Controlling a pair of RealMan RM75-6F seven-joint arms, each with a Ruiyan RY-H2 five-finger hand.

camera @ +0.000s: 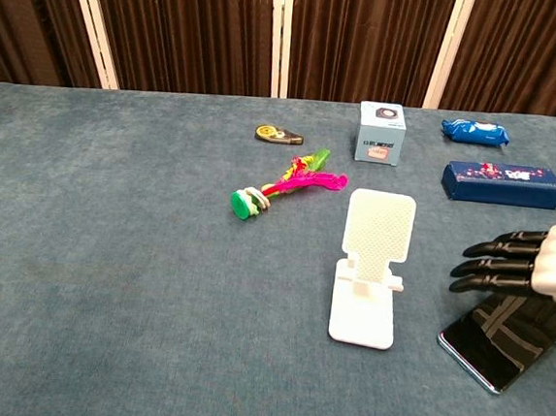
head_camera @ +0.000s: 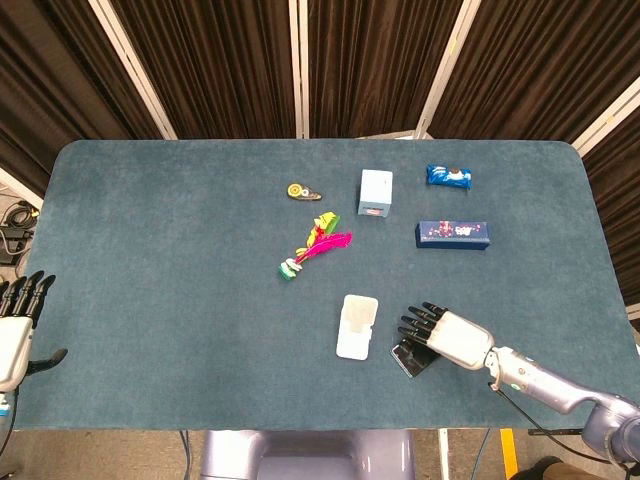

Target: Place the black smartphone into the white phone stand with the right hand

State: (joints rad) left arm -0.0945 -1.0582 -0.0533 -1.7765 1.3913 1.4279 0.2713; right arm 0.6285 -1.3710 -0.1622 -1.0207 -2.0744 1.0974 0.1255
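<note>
Black, glassy and flat on the tabletop [head_camera: 150, 300], the smartphone [camera: 499, 349] looked slippery, best pinched by its long edges; right hand [camera: 531, 267] lay low over it, fingers [camera: 487, 268] spread, empty.

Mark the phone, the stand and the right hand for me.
black smartphone [camera: 500, 346], chest view, bare screen.
white phone stand [camera: 380, 227], chest view, back plate.
right hand [head_camera: 446, 334], head view, back of hand.

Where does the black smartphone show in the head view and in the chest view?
Head view: black smartphone lower centre-right, mostly under the right hand.
Chest view: lower right corner, below the hand's fingers.
Shared landmark: the white phone stand, just left of the phone in both.
</note>
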